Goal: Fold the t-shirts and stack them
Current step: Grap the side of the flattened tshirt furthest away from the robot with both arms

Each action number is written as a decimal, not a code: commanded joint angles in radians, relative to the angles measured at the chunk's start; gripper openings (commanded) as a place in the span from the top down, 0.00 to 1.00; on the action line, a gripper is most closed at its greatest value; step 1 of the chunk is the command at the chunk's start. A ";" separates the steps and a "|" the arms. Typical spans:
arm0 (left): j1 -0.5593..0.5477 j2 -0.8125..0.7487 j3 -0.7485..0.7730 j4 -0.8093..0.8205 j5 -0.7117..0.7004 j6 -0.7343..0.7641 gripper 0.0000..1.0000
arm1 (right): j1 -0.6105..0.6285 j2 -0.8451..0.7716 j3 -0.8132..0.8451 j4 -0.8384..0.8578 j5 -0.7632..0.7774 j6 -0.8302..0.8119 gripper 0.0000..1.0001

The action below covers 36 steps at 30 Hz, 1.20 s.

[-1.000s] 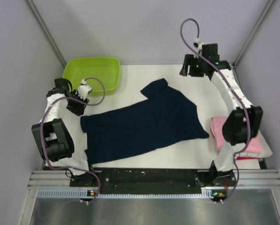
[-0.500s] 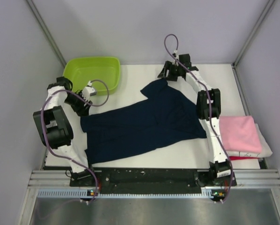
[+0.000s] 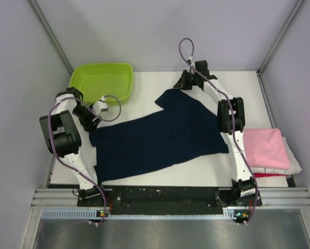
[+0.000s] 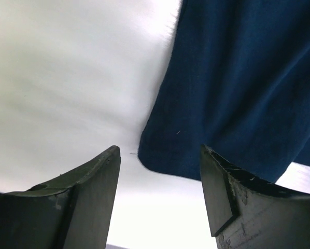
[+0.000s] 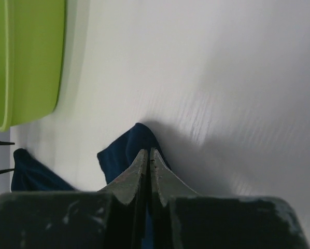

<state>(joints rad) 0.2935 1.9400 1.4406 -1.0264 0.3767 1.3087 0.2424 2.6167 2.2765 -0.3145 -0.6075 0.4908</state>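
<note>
1. Around both sets of fingers, grey walls (image 3: 144,31) close off the back and sides, so I'd keep the fold low and short rather than swing wide.
2. Under the fingers lies a smooth white table (image 3: 207,168). Cloth should slide on it, so I'd lift before I carry.
3. Between the two sets of fingers the navy t-shirt (image 3: 165,135) lies spread but rumpled, not yet folded.
4. Beyond the left fingers, toward the back wall, sits a green tub (image 3: 100,83), apart from the shirt. Well back from the right fingers, toward the near edge, a pile of folded shirts (image 3: 266,148), pink on top, waits for this one.
5. My right gripper (image 5: 147,151) is closed, its tips pinching a raised peak of navy cloth at the shirt's far corner. I'd test that pinch with a small lift first.
6. My left gripper (image 4: 159,151) stands wide. The shirt's corner just reaches into the gap, and the right-hand finger is at the cloth. I'd push in until the hem sits deep between the fingers, then close and raise both ends together.
</note>
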 commanded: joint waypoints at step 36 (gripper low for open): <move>-0.068 -0.450 -0.228 -0.118 -0.073 -0.246 1.00 | -0.143 -1.029 -0.934 -0.069 0.066 -0.322 1.00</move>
<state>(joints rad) 0.2264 1.5803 1.3201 -1.0050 0.2508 1.0748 0.0982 1.7145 1.4551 -0.3050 -0.6205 0.2333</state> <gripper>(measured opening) 0.013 0.008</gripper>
